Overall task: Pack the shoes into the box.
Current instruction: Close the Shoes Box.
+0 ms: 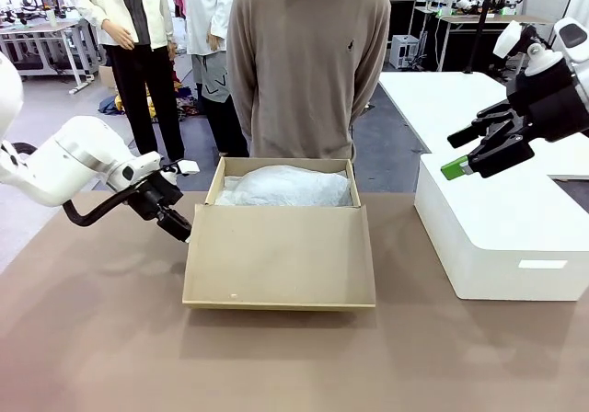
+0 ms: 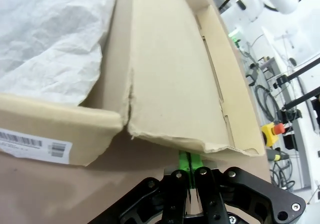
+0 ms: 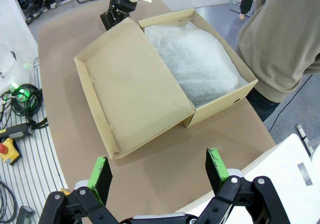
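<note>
You see the cardboard shoebox (image 1: 281, 237) sitting open at the middle of the bench (image 1: 92, 338), toward its far edge, its flat lid (image 1: 281, 256) folded out toward the robot's side and crumpled white tissue paper (image 1: 287, 187) filling the tray; no shoes are visible. Your left tool (image 1: 177, 225) has its fingers pressed together, with nothing between them, right at the lid's left edge. Your right tool (image 1: 469, 154) hangs spread wide above the white block (image 1: 502, 223) at the bench's right edge. A person (image 1: 308, 62) stands behind the box.

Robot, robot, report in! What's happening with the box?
Left gripper shut at lid's edge. Right gripper open, above white block. Tan cardboard shoebox open, white tissue paper inside. Nothing blocking.
</note>
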Robot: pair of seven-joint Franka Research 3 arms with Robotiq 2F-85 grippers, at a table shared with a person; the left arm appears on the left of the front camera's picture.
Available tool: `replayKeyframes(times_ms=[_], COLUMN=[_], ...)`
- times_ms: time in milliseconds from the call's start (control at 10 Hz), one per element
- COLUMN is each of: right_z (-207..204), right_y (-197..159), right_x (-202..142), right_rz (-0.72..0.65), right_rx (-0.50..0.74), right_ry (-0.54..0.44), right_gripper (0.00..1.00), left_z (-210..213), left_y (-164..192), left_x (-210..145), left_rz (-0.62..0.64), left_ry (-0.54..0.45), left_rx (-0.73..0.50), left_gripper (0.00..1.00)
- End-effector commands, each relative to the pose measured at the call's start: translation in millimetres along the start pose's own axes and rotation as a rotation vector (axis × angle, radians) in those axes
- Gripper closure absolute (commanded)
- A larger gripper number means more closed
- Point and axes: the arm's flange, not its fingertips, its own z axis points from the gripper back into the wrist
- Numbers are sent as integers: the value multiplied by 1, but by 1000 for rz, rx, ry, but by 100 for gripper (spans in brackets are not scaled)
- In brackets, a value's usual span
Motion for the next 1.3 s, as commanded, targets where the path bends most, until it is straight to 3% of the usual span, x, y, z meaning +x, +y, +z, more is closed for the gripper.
replayKeyframes(times_ms=[0,700,1200], right_z=[-1,-1,-1], right_y=[-4,-4,-4], right_x=[1,1,1], right_rz=[19,19,19], right_rx=[17,17,17], right_ry=[-29,-29,-29], right_gripper=[0,0,0], left_z=[4,21,43], left_y=[2,-5,-15], left_x=[3,11,26], left_rz=[-16,14,133], left_ry=[-50,-187,-390], left_rx=[-52,-150,-51], left_gripper=[100,100,100])
